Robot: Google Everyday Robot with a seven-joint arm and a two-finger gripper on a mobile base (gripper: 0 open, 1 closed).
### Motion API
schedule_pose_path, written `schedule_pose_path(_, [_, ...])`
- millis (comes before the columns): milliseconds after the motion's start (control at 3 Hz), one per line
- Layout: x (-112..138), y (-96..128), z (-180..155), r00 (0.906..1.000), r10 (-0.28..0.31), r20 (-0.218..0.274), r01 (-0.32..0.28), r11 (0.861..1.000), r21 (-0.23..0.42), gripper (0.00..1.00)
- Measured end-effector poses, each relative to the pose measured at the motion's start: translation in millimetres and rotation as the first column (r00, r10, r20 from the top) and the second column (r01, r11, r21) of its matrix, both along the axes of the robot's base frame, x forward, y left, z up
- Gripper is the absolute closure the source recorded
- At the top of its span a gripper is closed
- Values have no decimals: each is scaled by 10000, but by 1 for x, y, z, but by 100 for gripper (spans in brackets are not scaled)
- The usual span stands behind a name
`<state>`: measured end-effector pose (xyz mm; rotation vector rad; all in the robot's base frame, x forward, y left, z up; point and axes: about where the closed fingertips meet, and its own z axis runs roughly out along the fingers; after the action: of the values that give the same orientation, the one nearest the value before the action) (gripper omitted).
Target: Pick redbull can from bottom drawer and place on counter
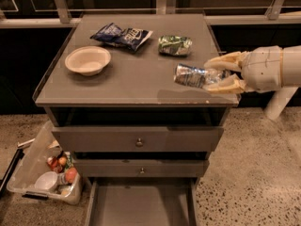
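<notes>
My gripper reaches in from the right over the counter's front right part. Its cream fingers are shut on the redbull can, a slim silver-and-blue can held lying sideways, pointing left, a hand's width above the counter surface. The bottom drawer stands pulled open below the cabinet, and its grey floor shows nothing in it.
On the counter lie a cream bowl at the left, a dark blue chip bag at the back and a green-and-silver can behind the redbull can. A clear bin of odds and ends sits on the floor to the left.
</notes>
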<state>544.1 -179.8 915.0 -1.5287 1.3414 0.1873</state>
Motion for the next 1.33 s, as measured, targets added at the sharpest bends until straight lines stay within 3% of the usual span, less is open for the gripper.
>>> schedule_pose_path(333, [53, -9, 8, 9982, -572, -161, 584, 9939, 940, 100])
schedule_pose_path(667, [91, -10, 4, 9927, -1054, -593, 1157, 9707, 2105, 100])
schedule_pose_path(1000, [117, -7, -13, 9757, -1859, -1157, 2075, 9537, 2175, 100])
schedule_pose_path(1333, [130, 12, -38, 9597, -2352, -1541, 2538, 9604, 1152, 100])
